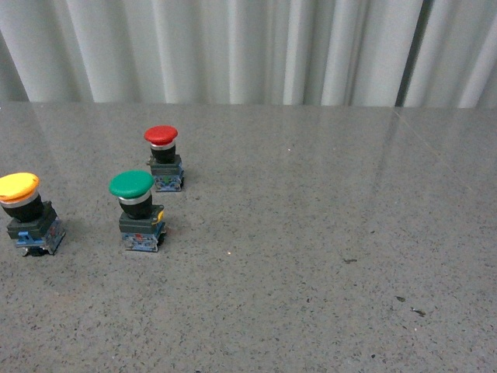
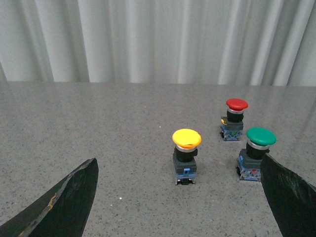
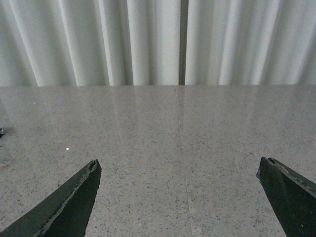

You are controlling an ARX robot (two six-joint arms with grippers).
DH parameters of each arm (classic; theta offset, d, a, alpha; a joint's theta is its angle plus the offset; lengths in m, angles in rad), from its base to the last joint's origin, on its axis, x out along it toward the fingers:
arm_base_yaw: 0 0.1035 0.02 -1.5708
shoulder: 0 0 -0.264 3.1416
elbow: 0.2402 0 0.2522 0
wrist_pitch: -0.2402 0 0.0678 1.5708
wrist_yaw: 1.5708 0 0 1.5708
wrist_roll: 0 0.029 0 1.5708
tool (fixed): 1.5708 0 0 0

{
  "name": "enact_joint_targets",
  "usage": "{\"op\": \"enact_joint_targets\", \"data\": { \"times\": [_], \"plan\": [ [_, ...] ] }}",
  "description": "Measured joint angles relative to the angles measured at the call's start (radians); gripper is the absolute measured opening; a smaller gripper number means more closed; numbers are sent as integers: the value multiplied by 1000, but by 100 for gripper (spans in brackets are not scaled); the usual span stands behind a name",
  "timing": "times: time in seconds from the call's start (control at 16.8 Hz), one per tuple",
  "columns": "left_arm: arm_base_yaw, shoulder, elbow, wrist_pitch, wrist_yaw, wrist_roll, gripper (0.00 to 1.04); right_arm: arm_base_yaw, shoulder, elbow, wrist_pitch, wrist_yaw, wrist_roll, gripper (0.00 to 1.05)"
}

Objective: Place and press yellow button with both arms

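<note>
Both sets of jaws were spread wide and holding nothing. The left gripper [image 2: 177,163] and right gripper [image 3: 178,165] hung low over the table [image 1: 311,233], I'd guess so one could straddle the switch. The yellow button [image 2: 186,148] stood upright, cap up, roughly centred between the left jaws but ahead of them, untouched. It was at the far left in the front view. The right jaws faced bare tabletop. The green button was to the right of the yellow one; further back were the red button [image 2: 234,116] and the curtain [image 1: 248,47].

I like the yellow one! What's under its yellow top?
The yellow button has a silver collar, a black body and a blue-grey block under its cap, standing on the grey table. Its bottom face is hidden.
</note>
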Motion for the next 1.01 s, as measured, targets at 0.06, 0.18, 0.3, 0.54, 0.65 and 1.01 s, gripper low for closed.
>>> {"op": "enact_joint_targets", "data": {
  "times": [0.06, 0.18, 0.3, 0.54, 0.65, 1.01],
  "plan": [
    [0, 0, 0, 0, 0, 0, 98, 0, 0, 0, 0, 0, 0, 98],
    [0, 0, 0, 0, 0, 0, 98, 0, 0, 0, 0, 0, 0, 98],
    [0, 0, 0, 0, 0, 0, 98, 0, 0, 0, 0, 0, 0, 98],
    [0, 0, 0, 0, 0, 0, 98, 0, 0, 0, 0, 0, 0, 98],
    [0, 0, 0, 0, 0, 0, 98, 0, 0, 0, 0, 0, 0, 98],
    [0, 0, 0, 0, 0, 0, 98, 0, 0, 0, 0, 0, 0, 98]
  ]
}}
